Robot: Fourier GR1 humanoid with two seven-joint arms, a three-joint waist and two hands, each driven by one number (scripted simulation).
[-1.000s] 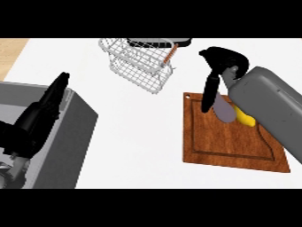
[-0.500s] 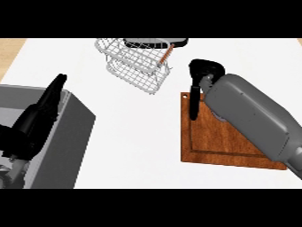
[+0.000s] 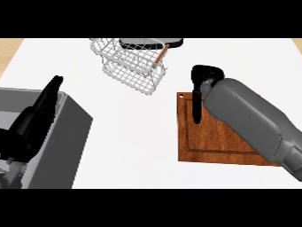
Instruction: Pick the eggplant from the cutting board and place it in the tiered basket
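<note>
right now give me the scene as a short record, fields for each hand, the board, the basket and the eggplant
right hand: above the far left corner of the cutting board, fingers pointing down, its forearm crossing the board
left hand: open, fingers straight, resting at the view's left over the grey sink
cutting board: wooden, on the white counter, partly covered by the right forearm
tiered basket: white wire, at the far side of the counter, left of the right hand
eggplant: not visible; cannot tell whether the right hand holds it
</note>
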